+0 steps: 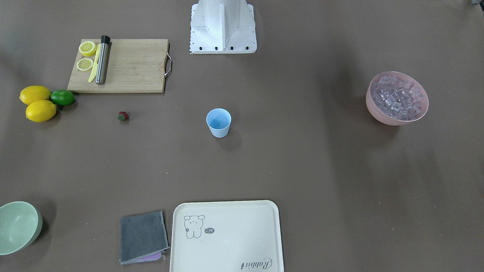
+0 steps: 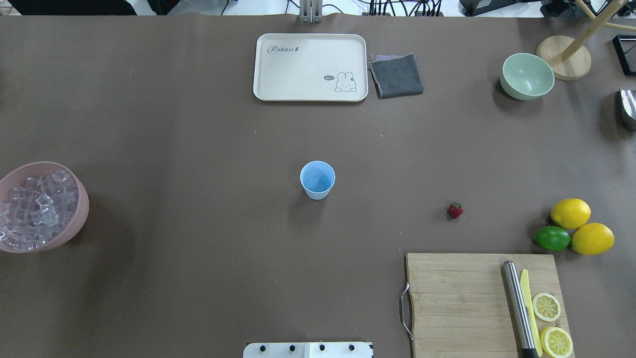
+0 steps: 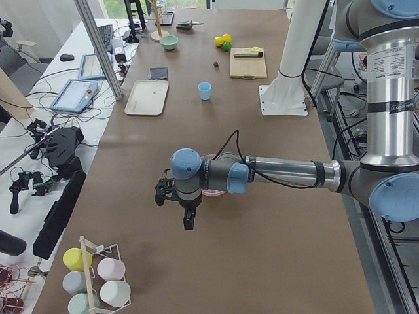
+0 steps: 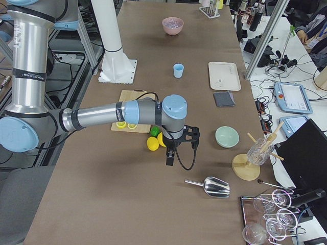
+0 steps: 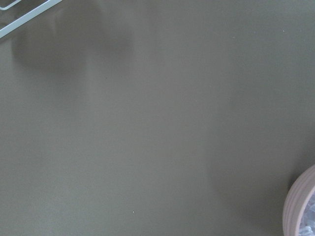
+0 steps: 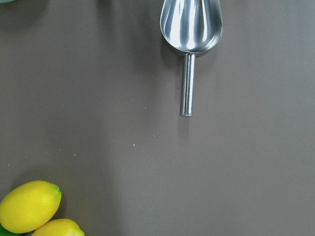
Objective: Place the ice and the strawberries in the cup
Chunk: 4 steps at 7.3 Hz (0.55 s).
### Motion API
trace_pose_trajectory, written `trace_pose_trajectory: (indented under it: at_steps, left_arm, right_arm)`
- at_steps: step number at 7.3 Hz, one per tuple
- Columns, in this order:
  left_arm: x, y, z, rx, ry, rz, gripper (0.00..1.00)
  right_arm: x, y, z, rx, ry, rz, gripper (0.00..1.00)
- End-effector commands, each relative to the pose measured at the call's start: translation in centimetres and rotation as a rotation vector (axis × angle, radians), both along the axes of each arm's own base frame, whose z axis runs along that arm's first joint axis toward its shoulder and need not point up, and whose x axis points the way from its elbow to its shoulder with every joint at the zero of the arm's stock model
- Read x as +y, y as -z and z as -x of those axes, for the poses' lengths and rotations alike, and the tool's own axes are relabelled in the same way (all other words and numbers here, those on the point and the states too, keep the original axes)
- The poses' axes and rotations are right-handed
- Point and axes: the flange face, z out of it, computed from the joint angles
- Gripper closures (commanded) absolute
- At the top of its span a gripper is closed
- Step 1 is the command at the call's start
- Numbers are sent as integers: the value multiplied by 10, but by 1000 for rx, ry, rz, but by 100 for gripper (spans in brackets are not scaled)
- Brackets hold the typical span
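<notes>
The light blue cup (image 2: 317,179) stands upright mid-table with nothing visible inside. A tiny red strawberry (image 2: 455,210) lies on the table to its right, apart from it. Ice (image 2: 35,206) is heaped in a pink bowl (image 2: 82,215) at the left edge. My left gripper (image 3: 188,221) hangs above the table beside that bowl, seen only in the exterior left view; I cannot tell if it is open or shut. My right gripper (image 4: 169,158) hangs close to the lemons (image 4: 153,143), seen only in the exterior right view; its state I cannot tell either.
A wooden cutting board (image 2: 462,298) holds a steel muddler (image 2: 516,308), a yellow knife and lemon halves. Two lemons and a lime (image 2: 552,238) sit beside it. A tray (image 2: 308,69), grey cloth (image 2: 396,75) and green bowl (image 2: 527,76) line the far side. A metal scoop (image 6: 191,29) lies near the right end.
</notes>
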Motion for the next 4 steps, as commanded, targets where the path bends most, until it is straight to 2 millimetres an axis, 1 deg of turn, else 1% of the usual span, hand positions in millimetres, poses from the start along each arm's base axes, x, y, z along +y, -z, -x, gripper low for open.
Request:
trace_pose_trajectory:
  at_steps: [1, 3, 4]
  left_arm:
    - [0, 0, 0, 0, 0, 0, 2]
    - [0, 0, 0, 0, -1, -1, 2]
    - [0, 1, 0, 0, 0, -1, 2]
  right_arm:
    - [0, 0, 0, 0, 0, 0, 0]
    - [-1, 2, 0, 0, 0, -5, 0]
    - [-2, 9, 0, 0, 0, -18, 0]
